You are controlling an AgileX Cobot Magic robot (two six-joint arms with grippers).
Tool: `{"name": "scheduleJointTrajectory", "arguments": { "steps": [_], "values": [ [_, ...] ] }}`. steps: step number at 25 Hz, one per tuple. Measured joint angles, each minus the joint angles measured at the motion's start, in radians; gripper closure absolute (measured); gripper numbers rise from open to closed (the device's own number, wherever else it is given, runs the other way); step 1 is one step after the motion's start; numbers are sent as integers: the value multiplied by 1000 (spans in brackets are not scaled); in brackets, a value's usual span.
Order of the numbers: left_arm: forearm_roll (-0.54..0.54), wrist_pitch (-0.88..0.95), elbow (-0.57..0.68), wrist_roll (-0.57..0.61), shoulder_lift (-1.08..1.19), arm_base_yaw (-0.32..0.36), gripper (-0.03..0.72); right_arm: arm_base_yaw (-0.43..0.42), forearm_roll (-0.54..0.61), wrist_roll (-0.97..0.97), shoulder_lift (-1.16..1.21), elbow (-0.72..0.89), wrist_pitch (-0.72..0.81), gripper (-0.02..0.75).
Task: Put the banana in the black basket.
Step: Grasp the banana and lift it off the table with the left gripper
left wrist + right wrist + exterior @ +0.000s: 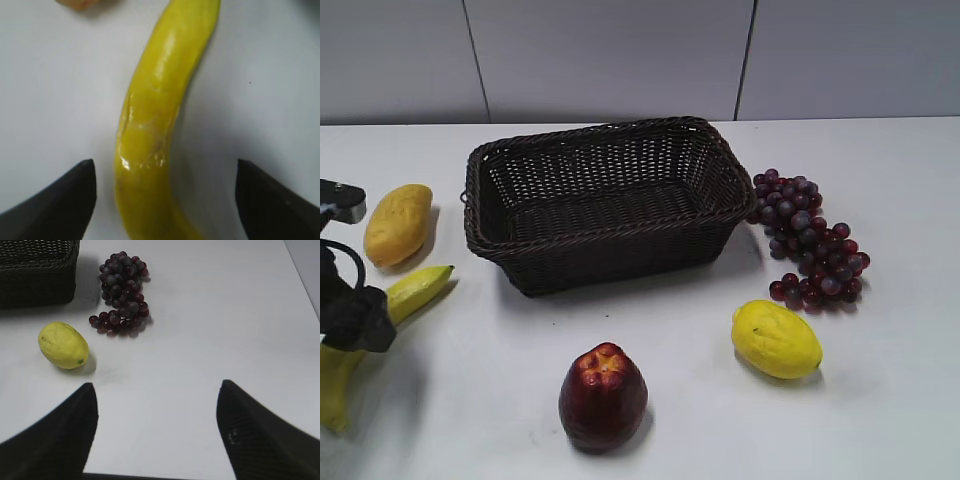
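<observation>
The left fingers (67, 200) are spread wide, released, with the banana (155, 130) lying on the worktop (55, 90) between them, nearer the left one and untouched. The banana is seen left of the basket (605, 205). The right fingers (55, 435) are likewise spread, holding nothing.

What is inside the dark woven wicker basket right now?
The dark woven wicker basket shows only its bare woven floor and far walls. Its near wall hides the closest strip of floor, so that part cannot be checked.

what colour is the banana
Yellow, greenish at the tip; the banana shows best in the left wrist view.
</observation>
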Motion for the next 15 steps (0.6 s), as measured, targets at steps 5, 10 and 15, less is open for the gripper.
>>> {"name": "scheduleJointTrajectory", "arguments": {
  "steps": [5,10,15],
  "values": [
    [0,-19,-30,0,87,0,152,0,0,0,0,0,0,147],
    [0,-22,-37,0,111,0,365,0,0,0,0,0,0,147],
    [0,41,-38,0,100,0,380,0,0,0,0,0,0,147]
  ]
}}
